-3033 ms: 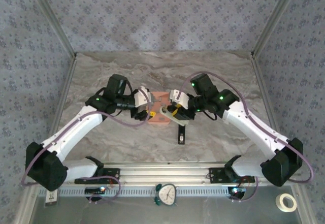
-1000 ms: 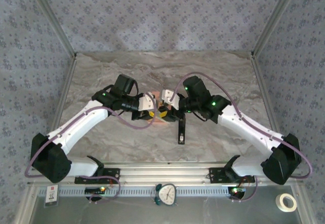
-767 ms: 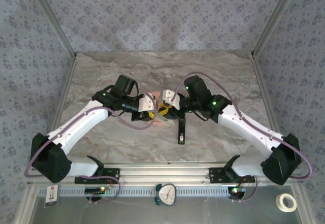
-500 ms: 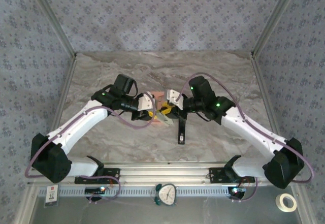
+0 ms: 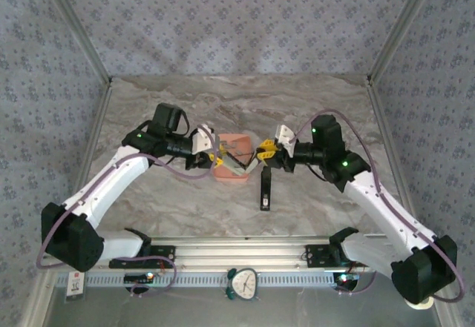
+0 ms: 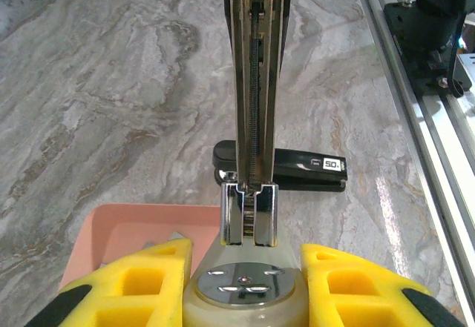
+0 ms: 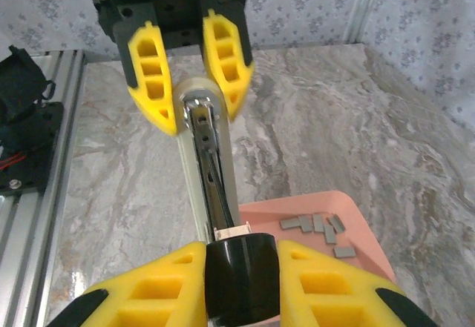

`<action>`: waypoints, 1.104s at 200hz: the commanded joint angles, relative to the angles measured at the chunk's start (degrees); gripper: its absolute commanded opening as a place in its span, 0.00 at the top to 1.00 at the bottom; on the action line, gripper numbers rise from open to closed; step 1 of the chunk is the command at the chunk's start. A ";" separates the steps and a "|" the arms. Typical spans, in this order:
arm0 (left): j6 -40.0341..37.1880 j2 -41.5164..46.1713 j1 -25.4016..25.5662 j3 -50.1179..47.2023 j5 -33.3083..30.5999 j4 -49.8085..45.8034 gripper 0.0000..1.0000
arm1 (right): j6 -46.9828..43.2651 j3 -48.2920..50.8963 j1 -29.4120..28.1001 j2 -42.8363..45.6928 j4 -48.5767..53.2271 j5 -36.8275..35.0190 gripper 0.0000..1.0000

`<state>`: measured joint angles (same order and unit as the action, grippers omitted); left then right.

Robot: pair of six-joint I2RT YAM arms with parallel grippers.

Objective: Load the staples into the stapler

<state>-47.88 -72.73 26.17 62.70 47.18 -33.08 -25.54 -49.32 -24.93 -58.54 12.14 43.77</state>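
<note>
The left fingers (image 6: 141, 279) and right fingers (image 7: 159, 286) each clamp one end of the open stapler (image 6: 253, 82), long axis spanning between them. The staples (image 7: 315, 225) lie loose in the tray (image 7: 263, 216) underneath, apparently nearer the left fingers.

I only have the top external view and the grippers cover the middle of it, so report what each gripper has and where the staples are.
Observer: The left gripper is clamped on the cream end of the open stapler, by its round metal plate.
Operator: Now the right one.
Observer: The right gripper is clamped on that stapler's black end, facing the left one.
Operator: Give me the staples.
Observer: Several short grey staples lie loose in the pink tray.
</note>
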 commanded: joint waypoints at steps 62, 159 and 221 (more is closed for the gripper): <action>8.53 4.48 -3.89 2.68 9.36 8.13 1.00 | 3.50 8.19 7.64 4.02 2.46 -2.85 0.76; 3.54 3.39 -2.56 4.34 4.85 4.73 1.00 | 6.49 -1.64 -4.35 1.13 4.74 -14.99 0.44; 0.47 2.86 0.74 4.29 -4.37 4.05 1.00 | 27.72 -18.48 -13.92 -11.93 7.55 -29.39 0.31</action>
<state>-45.25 -70.35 26.30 64.14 44.84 -30.81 -11.70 -63.75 -37.01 -66.83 16.32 21.96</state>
